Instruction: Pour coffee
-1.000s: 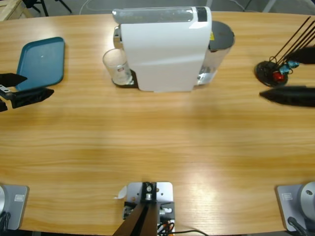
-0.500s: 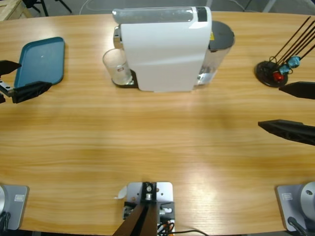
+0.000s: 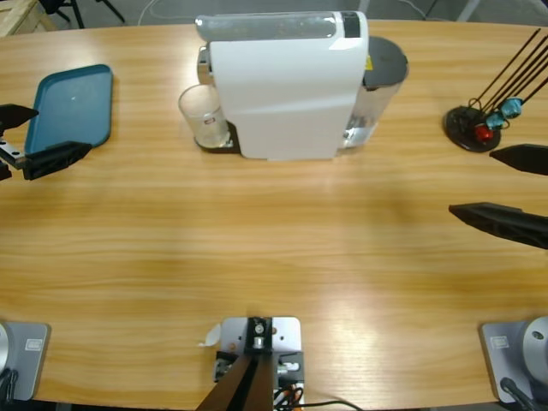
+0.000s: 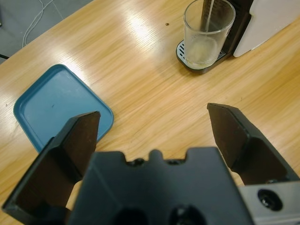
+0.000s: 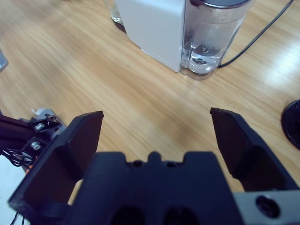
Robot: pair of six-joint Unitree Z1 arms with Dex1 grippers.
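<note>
Left hand [image 4: 152, 126] agape near tray [image 4: 56, 105]; glass [image 4: 207, 33] apparently filling.

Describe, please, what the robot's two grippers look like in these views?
Each gripper has two matte black, wedge-shaped jaws rising from a chunky black body. The left gripper shows round screw recesses and a silver-grey plate at the lower right corner; the right gripper looks the same. No cables or markings show on either.

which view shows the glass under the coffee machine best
The left wrist view: the glass stands unobstructed on the drip tray. The high view shows it smaller, from above. The right wrist view catches only a sliver at the top edge.
</note>
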